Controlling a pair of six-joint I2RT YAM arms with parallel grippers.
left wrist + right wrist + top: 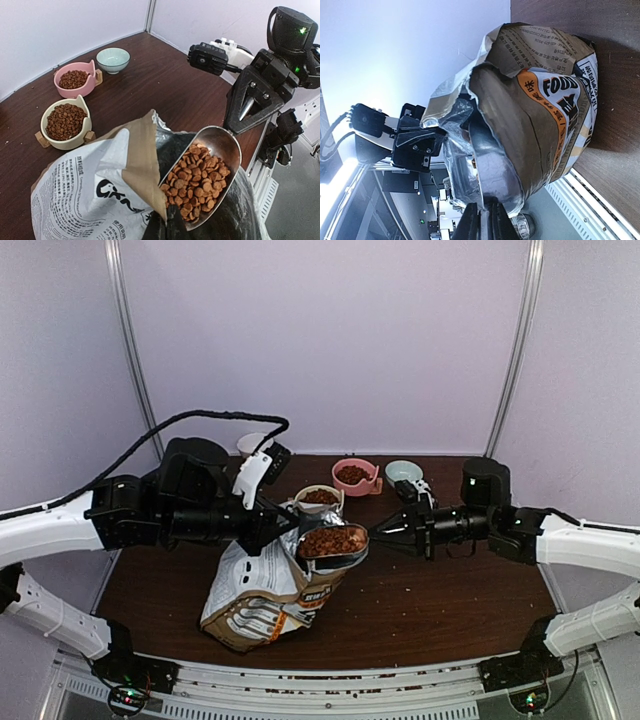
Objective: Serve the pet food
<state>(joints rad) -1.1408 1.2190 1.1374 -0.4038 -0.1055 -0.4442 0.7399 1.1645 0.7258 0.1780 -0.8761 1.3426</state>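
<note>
The pet food (pixel 332 539) is a heap of reddish-brown kibble in a silver scoop (pixel 340 545) held level at the mouth of the printed bag (pixel 268 592). My right gripper (pixel 381 530) is shut on the scoop's handle; in the right wrist view its fingers (pixel 470 225) clamp the handle below the scoop's underside (pixel 492 167). My left gripper (pixel 283 530) is shut on the bag's torn rim and holds it open. In the left wrist view (pixel 173 220) the filled scoop (pixel 220 142) and its kibble (pixel 200 177) lie just past the rim.
A cream bowl (pixel 320 498) and a pink bowl (pixel 355 476) both hold kibble; a pale blue bowl (pixel 403 472) is empty. They stand in a row behind the bag. A white cup (pixel 250 444) is at the back left. A few tiny crumbs lie on the table to the right of the bag.
</note>
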